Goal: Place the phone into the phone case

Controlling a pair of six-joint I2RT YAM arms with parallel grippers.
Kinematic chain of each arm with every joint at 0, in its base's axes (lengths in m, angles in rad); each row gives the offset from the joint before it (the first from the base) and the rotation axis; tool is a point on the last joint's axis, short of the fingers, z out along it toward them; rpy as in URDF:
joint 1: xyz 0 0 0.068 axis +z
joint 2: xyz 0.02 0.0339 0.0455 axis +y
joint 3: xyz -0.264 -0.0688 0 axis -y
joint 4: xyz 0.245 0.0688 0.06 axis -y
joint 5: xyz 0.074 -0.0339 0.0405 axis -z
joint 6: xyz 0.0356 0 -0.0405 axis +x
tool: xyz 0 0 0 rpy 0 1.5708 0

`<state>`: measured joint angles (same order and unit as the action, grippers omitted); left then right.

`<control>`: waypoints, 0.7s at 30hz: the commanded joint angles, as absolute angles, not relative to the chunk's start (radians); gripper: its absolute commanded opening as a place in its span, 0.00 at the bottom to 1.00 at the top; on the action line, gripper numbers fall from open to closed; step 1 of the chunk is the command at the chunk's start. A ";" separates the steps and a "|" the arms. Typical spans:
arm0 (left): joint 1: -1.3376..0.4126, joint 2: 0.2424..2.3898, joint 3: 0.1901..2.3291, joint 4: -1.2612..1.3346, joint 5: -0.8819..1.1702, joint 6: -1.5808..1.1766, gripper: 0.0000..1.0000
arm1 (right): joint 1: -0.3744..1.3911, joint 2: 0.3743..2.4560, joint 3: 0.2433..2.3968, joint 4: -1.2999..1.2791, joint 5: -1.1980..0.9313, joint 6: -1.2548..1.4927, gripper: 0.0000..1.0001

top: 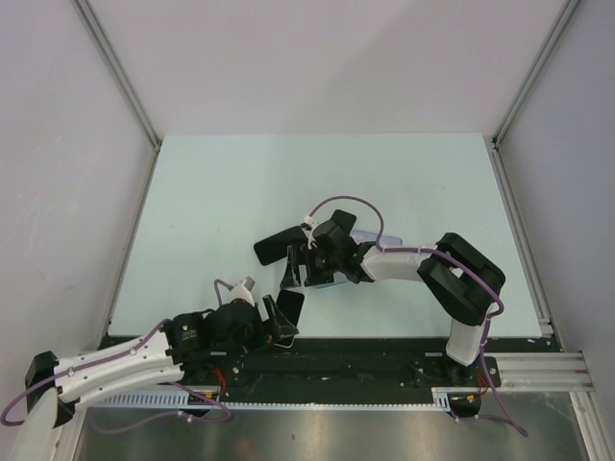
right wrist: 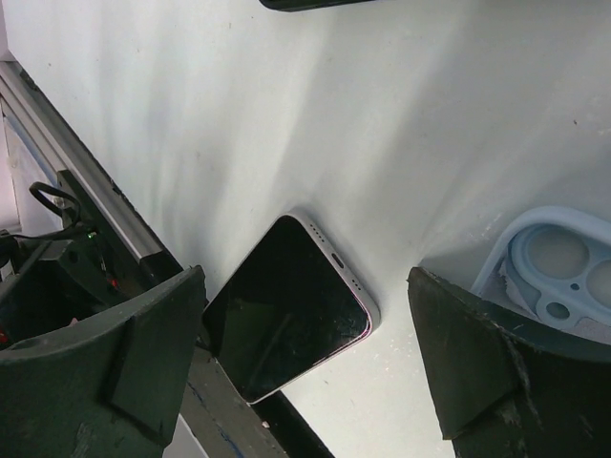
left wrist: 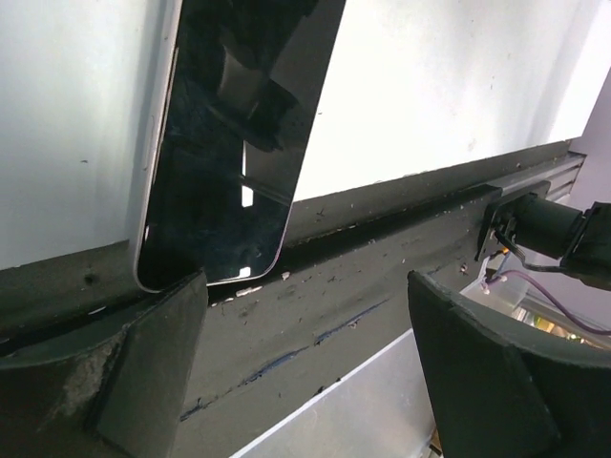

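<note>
The phone (top: pixel 290 305) lies screen up at the table's front edge, one corner over the black rail. It shows dark and glossy in the left wrist view (left wrist: pixel 229 143) and in the right wrist view (right wrist: pixel 286 310). The pale lavender phone case (right wrist: pixel 558 262) lies on the table beside the right finger, mostly hidden under the right arm in the top view (top: pixel 362 235). My left gripper (top: pixel 277 327) is open and empty, right beside the phone's near corner (left wrist: pixel 315 382). My right gripper (top: pixel 284 259) is open and empty, hovering above the phone (right wrist: pixel 305 329).
The black rail (left wrist: pixel 363 258) runs along the table's front edge under the phone's corner. Grey walls enclose the pale table (top: pixel 240 192) on the left, back and right. A dark object (right wrist: pixel 315 3) shows at the top edge of the right wrist view.
</note>
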<state>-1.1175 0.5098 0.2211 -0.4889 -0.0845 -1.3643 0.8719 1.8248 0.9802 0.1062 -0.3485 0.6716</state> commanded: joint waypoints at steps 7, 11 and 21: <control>-1.124 0.583 0.354 -0.617 -0.184 -1.315 0.91 | 0.882 1.845 1.011 0.078 -0.333 0.637 0.91; -1.132 0.559 0.356 -0.647 -0.150 -1.327 0.89 | 0.879 1.862 1.014 0.097 -0.344 0.635 0.91; -1.219 0.574 0.341 -0.727 -0.162 -1.414 0.87 | 0.888 1.911 1.022 0.132 -0.387 0.641 0.90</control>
